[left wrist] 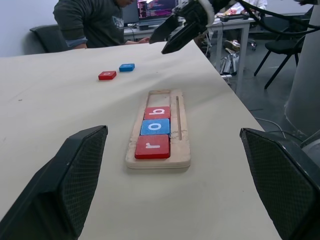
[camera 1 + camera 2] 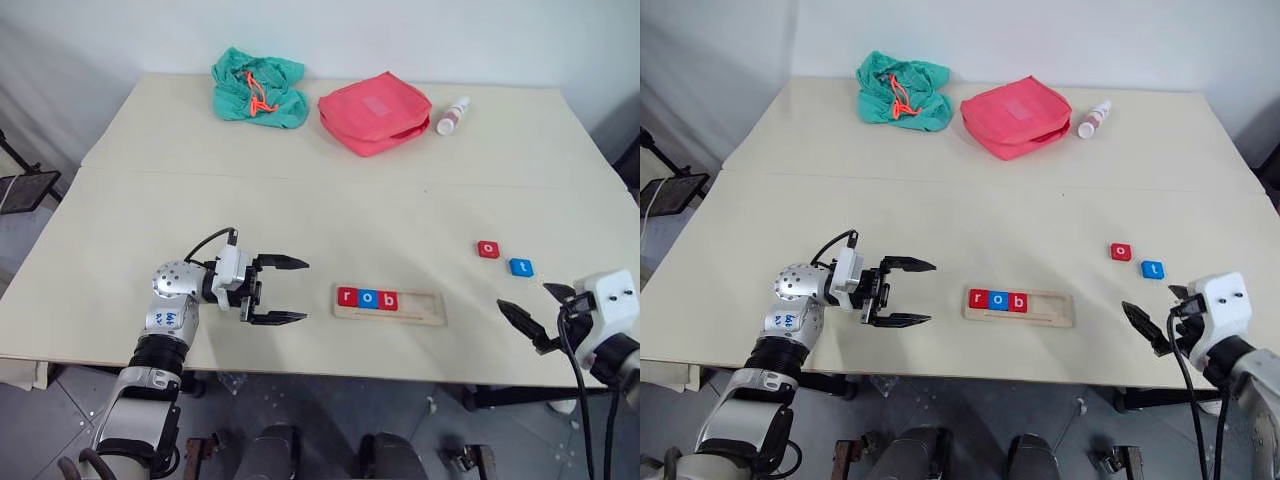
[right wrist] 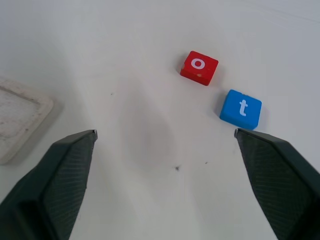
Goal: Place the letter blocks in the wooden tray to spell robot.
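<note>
Nearest, the right claw (image 2: 532,317) hangs wide open and empty at the near right edge of the surface (image 2: 300,190); the left claw (image 2: 280,290), also open and empty, points at the wooden tray (image 2: 420,308). Just beyond the right claw lie two loose letter blocks, red "o" (image 3: 199,67) and blue "t" (image 3: 241,108). Three sit in the tray's left end: r, o, b. Five blocks, one tray. They look light, stiff and smooth; pinching opposite flat edges seems safest.

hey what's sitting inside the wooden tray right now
Three letter blocks lie in the wooden tray at its left end: red r, blue o, red b. The remaining groove is bare wood; nothing hides it.
</note>
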Robot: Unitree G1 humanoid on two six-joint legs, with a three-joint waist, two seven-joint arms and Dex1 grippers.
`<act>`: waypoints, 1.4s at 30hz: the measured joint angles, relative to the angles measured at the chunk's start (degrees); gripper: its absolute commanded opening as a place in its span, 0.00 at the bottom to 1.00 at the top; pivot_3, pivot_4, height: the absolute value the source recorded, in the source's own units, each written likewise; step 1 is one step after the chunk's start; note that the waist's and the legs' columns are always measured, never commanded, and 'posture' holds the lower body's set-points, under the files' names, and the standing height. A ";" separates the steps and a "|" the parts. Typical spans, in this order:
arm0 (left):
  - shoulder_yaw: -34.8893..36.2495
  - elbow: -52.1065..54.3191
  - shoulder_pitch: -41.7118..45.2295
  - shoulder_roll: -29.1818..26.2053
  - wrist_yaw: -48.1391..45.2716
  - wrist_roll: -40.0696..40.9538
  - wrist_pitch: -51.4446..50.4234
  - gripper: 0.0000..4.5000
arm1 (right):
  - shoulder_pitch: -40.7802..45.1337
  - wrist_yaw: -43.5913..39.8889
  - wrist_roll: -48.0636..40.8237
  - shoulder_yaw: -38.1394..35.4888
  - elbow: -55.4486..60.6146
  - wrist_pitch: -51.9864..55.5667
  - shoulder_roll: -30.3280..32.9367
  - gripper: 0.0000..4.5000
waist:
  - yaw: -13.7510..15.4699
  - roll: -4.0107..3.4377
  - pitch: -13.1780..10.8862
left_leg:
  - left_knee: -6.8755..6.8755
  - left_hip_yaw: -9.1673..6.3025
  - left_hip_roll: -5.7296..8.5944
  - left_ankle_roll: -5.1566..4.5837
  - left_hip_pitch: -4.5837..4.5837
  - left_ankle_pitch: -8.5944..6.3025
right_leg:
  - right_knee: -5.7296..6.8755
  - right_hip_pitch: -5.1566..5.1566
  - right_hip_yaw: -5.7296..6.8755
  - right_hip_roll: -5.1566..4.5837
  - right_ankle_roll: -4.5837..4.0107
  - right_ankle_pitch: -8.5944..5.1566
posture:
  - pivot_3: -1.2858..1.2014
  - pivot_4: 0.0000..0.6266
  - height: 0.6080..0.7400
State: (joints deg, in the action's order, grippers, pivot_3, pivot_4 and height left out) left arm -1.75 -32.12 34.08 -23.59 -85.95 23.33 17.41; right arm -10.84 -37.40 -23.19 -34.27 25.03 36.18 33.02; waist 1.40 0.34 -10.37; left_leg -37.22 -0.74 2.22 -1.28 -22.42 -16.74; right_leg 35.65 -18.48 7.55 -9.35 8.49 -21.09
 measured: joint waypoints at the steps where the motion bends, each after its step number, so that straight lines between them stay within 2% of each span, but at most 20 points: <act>1: 0.00 0.05 -0.03 0.01 0.00 0.00 -0.07 1.00 | -1.10 0.38 -0.11 -0.07 0.41 -0.35 -0.18 0.99 | 0.00 0.00 0.00 | 0.00 0.03 0.00 0.00 0.01 0.00 | 0.00 0.00 -0.03 0.00 0.00 0.00 | 0.52 0.24 1.00; 6: 0.00 0.17 -0.27 0.00 0.00 0.00 -0.43 1.00 | -3.67 0.54 -1.10 -0.09 0.61 -1.87 -0.66 0.99 | 0.00 0.00 0.00 | -0.01 0.05 0.00 0.00 0.03 0.00 | 0.00 0.01 -0.06 0.00 0.00 0.00 | 0.52 0.24 1.00; 27: 0.01 0.42 -0.27 -0.12 -0.01 0.00 -0.77 1.00 | -0.73 2.05 -2.71 0.19 0.07 -1.64 1.06 0.99 | 0.01 0.00 0.00 | -0.01 0.05 -0.01 0.00 0.04 0.00 | 0.00 0.01 -0.06 0.00 0.00 0.00 | 0.52 0.24 1.00; 33: 0.06 1.22 -0.50 -0.04 -0.01 0.02 -1.13 1.00 | 9.95 5.94 -1.86 5.79 -6.58 0.84 1.19 0.99 | -0.26 -0.02 0.01 | 0.01 0.08 -0.04 0.00 0.07 0.00 | 0.02 0.00 -0.06 0.01 0.00 0.00 | 0.52 0.24 1.00; 42: 0.18 2.90 -1.01 -0.16 0.01 0.03 -1.82 1.00 | 28.69 13.43 4.77 15.88 -26.20 -3.44 -2.24 0.99 | -0.14 -0.02 0.01 | -0.01 0.01 0.00 -0.01 0.04 0.00 | 0.08 -0.02 -0.03 -0.01 0.00 0.00 | 0.52 0.24 1.00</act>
State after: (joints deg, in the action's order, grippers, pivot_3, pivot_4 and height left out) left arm -1.56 -29.22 33.07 -23.76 -85.94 23.36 15.59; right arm 17.85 -23.97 -18.42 -18.38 -1.16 32.74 30.78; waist 1.25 0.32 -10.36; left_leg -37.23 -0.73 2.23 -1.28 -22.38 -16.73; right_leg 35.73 -18.50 7.51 -9.36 8.49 -21.09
